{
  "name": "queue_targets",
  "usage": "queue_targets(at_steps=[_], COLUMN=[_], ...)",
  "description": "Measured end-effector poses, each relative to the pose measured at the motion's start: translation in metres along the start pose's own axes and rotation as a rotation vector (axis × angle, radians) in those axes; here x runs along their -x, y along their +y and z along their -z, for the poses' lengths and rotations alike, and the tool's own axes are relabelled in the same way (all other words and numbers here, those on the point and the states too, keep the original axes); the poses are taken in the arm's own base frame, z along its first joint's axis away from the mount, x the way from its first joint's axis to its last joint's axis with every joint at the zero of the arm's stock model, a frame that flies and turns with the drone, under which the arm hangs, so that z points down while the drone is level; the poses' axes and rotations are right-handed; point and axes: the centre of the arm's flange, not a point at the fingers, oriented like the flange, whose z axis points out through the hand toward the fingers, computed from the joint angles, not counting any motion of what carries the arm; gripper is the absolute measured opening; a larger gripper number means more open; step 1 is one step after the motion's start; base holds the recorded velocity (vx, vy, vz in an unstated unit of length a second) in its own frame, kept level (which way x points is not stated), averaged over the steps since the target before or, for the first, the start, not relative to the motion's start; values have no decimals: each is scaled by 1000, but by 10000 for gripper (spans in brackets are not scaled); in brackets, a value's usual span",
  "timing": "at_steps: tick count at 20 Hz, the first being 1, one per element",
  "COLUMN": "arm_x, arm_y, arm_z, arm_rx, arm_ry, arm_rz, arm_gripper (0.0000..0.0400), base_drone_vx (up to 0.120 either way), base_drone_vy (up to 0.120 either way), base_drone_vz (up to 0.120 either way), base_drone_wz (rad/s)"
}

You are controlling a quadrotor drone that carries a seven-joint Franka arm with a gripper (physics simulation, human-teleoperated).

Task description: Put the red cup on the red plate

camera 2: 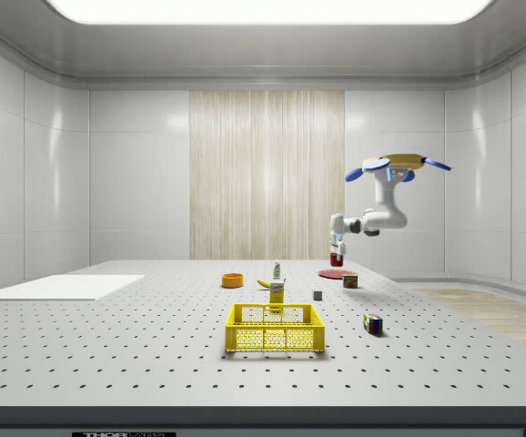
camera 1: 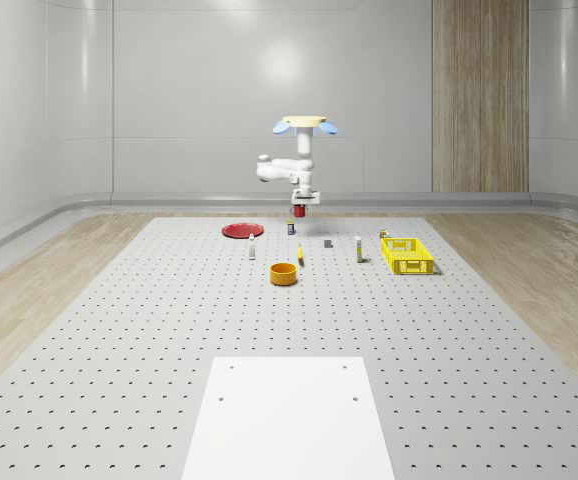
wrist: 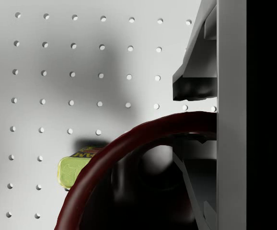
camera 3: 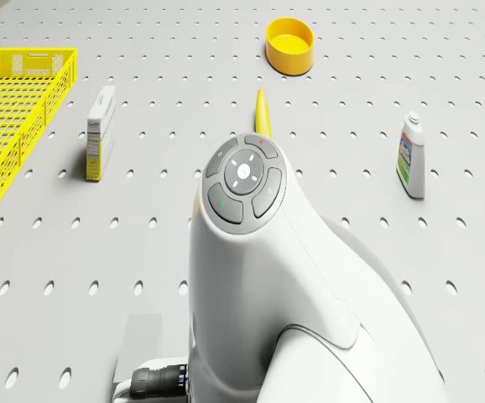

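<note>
You have the red plate [camera 1: 240,231] lying flat at the far left of the group of things on the perforated tabletop [camera 1: 119,330] in the whole-scene view, with a small white bottle [camera 1: 252,248] standing just nearer than it. Right of the plate, the drone [camera 1: 305,125] hovers above the far part of the tabletop, its white arm bent down beneath it. The gripper [camera 1: 300,210] hangs there clamped on the red cup [camera 1: 299,211], which is lifted clear of the tabletop and sits right of the plate, not over it. In the wrist view the cup's dark red rim [wrist: 129,143] curves across one finger [wrist: 196,62], and a green tin [wrist: 74,167] lies on the tabletop below, partly behind the cup. Near the cup in the whole-scene view stands a small can [camera 1: 290,228], and closer to you an orange bowl [camera 1: 284,273] with a banana [camera 1: 300,256] beside it. Further right a small carton [camera 1: 358,248] stands upright, then the yellow basket [camera 1: 407,255].
</note>
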Motion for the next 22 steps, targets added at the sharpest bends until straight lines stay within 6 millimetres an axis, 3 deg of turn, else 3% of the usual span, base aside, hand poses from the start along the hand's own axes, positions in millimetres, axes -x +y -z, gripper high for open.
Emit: queue_targets(at_steps=[3, 8, 22], arm_x=[0, 0, 0], arm_y=[0, 0, 0], arm_z=[0, 0, 0], arm_rx=[0, 0, 0], arm_ry=[0, 0, 0], arm_rz=[0, 0, 0], arm_gripper=[100, 100, 100], base_drone_vx=[0, -96, 0], base_drone_vy=[-120, -120, -120], base_drone_vz=[0, 0, 0], base_drone_wz=[0, 0, 0])
